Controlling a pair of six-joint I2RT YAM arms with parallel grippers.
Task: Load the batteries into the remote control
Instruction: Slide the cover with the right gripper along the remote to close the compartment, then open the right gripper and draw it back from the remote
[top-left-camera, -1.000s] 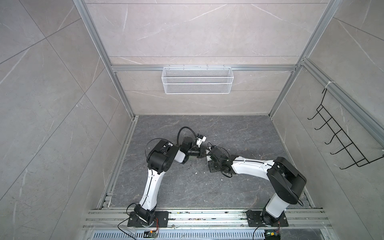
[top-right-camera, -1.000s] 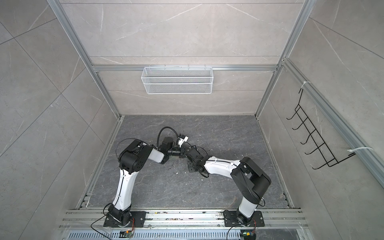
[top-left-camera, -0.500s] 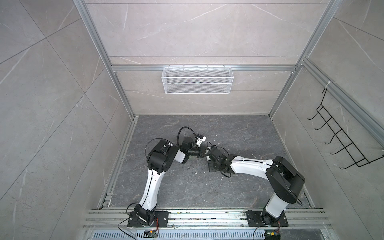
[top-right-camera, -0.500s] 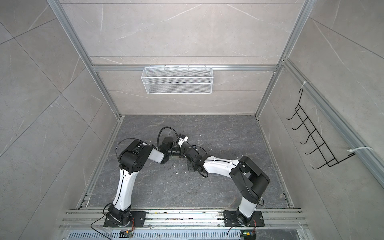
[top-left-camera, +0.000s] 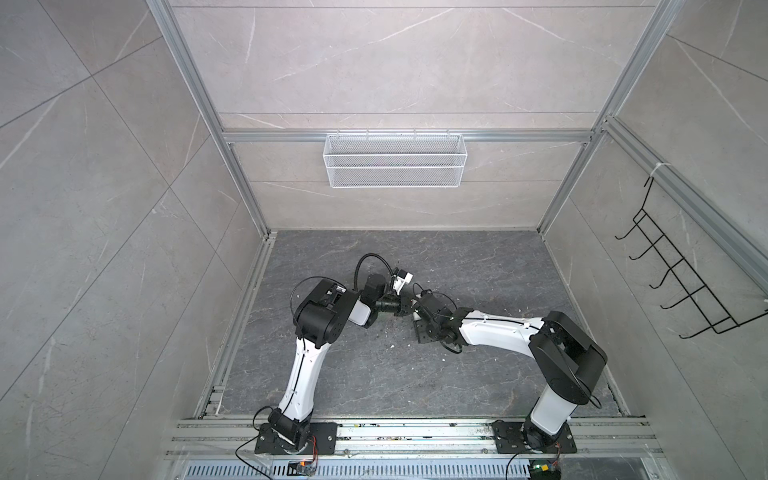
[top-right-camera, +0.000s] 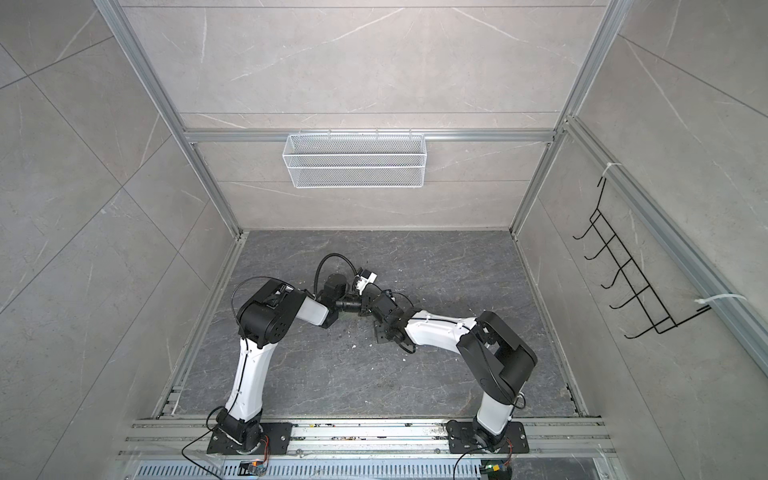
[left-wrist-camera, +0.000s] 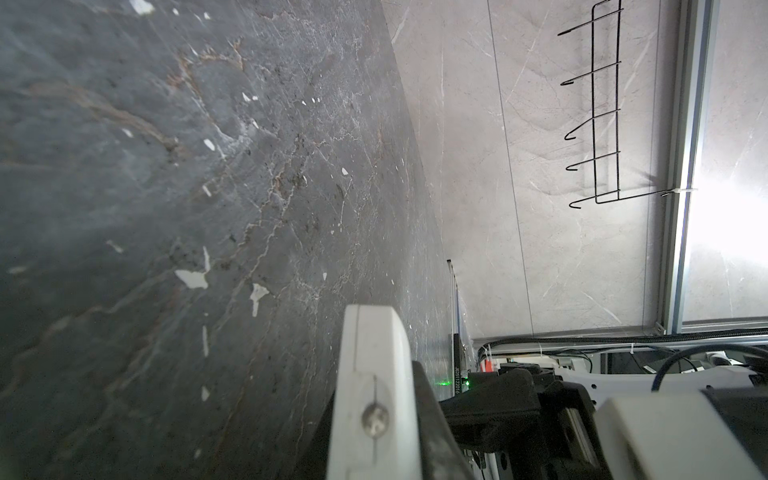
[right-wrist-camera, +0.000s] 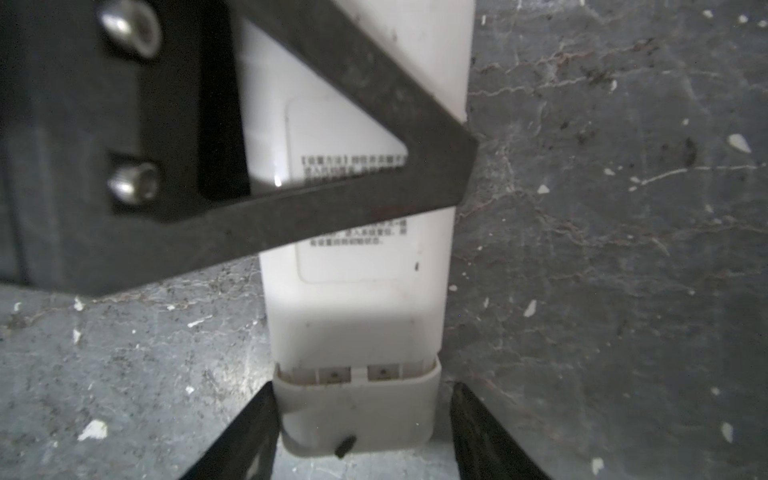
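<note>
Remote (right-wrist-camera: 357, 291), back up, end toward right end effector (right-wrist-camera: 363, 390)

White rectangular plastic remote control (right-wrist-camera: 357, 324) lies back-up over the dark grey stone floor (right-wrist-camera: 623, 249), printed label (right-wrist-camera: 353, 257) showing, white end cover (right-wrist-camera: 357, 411) slid partly off, 2 metal contacts (right-wrist-camera: 334, 374) bared.

Right wrist view cuts off the far end of the remote control (right-wrist-camera: 357, 291), and a dark finger (right-wrist-camera: 332, 199) covers half its label (right-wrist-camera: 353, 253), whose print is too blurry to read. In both top views the remote's pretty much buried where the left gripper (top-left-camera: 403, 308) and right gripper (top-left-camera: 415, 308) meet, and the batteries are too small to spot.
</note>
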